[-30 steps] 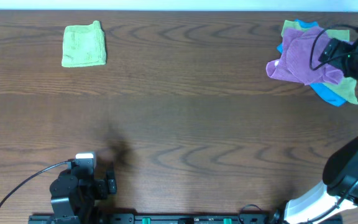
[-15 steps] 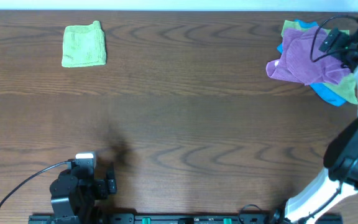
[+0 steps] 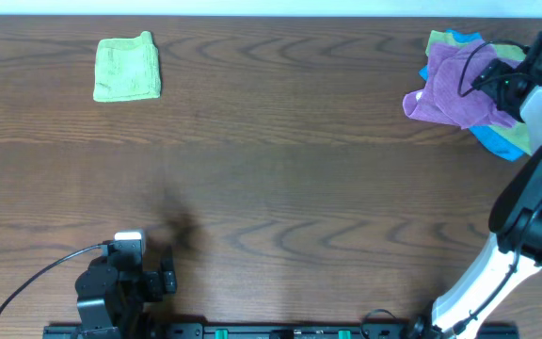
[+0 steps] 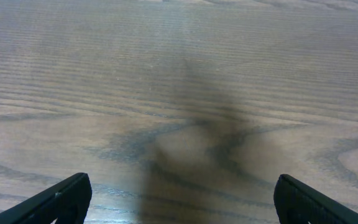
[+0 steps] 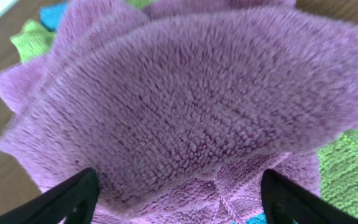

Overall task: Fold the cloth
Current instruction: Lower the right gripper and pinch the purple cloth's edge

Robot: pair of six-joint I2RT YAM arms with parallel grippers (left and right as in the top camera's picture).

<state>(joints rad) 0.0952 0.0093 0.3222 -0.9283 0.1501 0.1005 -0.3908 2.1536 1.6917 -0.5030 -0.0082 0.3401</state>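
The lilac-purple cloth (image 3: 454,87) lies crumpled at the far right of the table, on top of a blue cloth (image 3: 489,138) and a lime-green cloth (image 3: 515,137). My right gripper (image 3: 500,87) is right at its right side. In the right wrist view the purple cloth (image 5: 185,106) fills the frame, and the right gripper (image 5: 179,202) is open with its two fingers spread over the cloth's edge. My left gripper (image 4: 179,202) is open and empty above bare wood. In the overhead view the left gripper (image 3: 169,273) sits at the front left.
A folded lime-green cloth (image 3: 127,69) lies at the far left. The wooden table (image 3: 271,188) spans the view. A black cable (image 3: 26,282) loops beside the left arm's base. Green (image 5: 347,168) and blue (image 5: 55,15) cloth peek out around the purple one.
The right arm has shifted slightly, moving down and sideways toward the purple cloth's right side. The cloth pile and the left arm have not moved.
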